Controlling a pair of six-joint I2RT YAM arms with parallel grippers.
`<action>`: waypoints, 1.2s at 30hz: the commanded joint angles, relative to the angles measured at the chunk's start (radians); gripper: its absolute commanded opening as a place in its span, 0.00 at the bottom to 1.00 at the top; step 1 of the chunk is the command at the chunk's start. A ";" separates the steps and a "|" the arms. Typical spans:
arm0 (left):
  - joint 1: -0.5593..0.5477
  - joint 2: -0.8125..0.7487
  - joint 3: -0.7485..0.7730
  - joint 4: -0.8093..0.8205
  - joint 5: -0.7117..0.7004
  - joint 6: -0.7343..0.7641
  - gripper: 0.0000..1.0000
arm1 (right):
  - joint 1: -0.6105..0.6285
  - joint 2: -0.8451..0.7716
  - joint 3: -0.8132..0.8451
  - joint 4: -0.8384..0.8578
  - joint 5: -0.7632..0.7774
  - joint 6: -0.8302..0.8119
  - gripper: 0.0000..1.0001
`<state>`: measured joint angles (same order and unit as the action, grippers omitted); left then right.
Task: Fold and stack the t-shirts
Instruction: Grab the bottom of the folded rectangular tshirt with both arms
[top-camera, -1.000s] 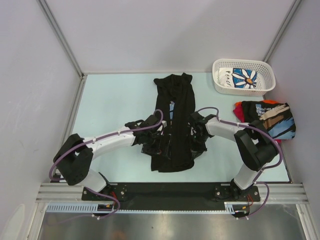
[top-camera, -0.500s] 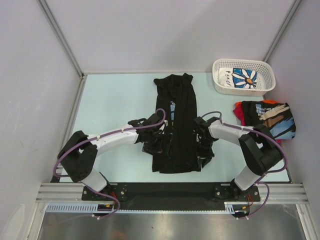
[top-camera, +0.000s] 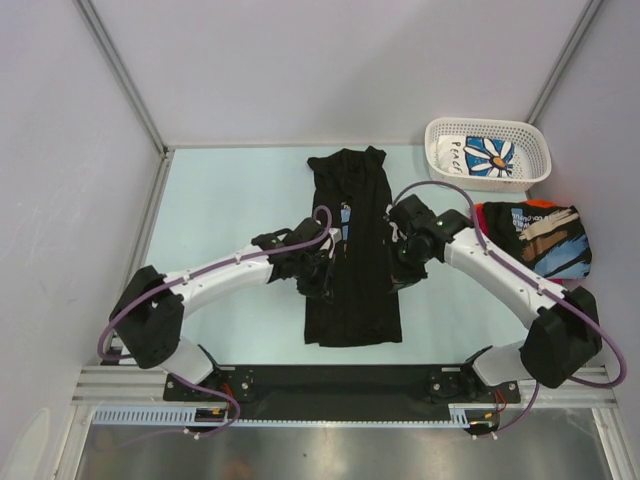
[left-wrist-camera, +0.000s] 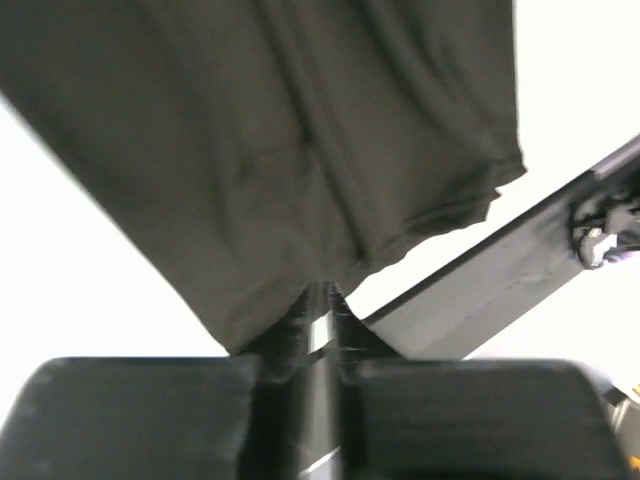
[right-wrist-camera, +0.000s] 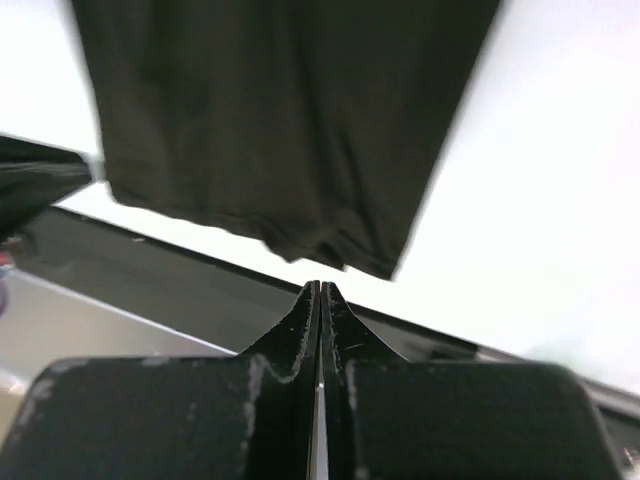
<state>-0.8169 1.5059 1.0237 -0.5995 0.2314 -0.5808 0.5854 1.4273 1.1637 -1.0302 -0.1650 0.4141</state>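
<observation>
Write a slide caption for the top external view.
Left gripper and right gripper flank a narrow-folded black t-shirt; shirt stack and basket far right.

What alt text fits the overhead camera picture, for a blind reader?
A black t-shirt, folded into a long strip, lies on a pale table between two robot arms. At right, a white basket holds a daisy-print shirt beside a pile of folded shirts.

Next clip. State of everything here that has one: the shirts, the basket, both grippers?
black t-shirt: folded lengthwise into a narrow strip, flat on the table.
printed black t-shirt: folded, on top of the pile at the right.
red t-shirt: under the printed one, only its edge showing.
daisy t-shirt: lying in the basket.
basket: upright, holding the daisy t-shirt.
left gripper: shut, tips at the strip's edge.
right gripper: shut, nothing between the fingers.
</observation>
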 joint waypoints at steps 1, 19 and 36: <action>-0.039 0.086 0.094 0.056 0.091 0.041 0.00 | 0.025 0.034 -0.053 0.096 -0.114 0.011 0.00; -0.123 0.309 0.108 -0.062 0.114 0.068 0.00 | 0.117 0.188 -0.285 0.163 -0.031 -0.006 0.00; -0.122 -0.083 0.161 -0.169 -0.087 0.042 0.54 | 0.120 -0.106 -0.010 -0.047 0.110 0.031 0.02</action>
<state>-0.9360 1.7035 1.0977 -0.7387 0.2539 -0.5251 0.7105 1.5463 1.0016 -1.0000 -0.1249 0.4187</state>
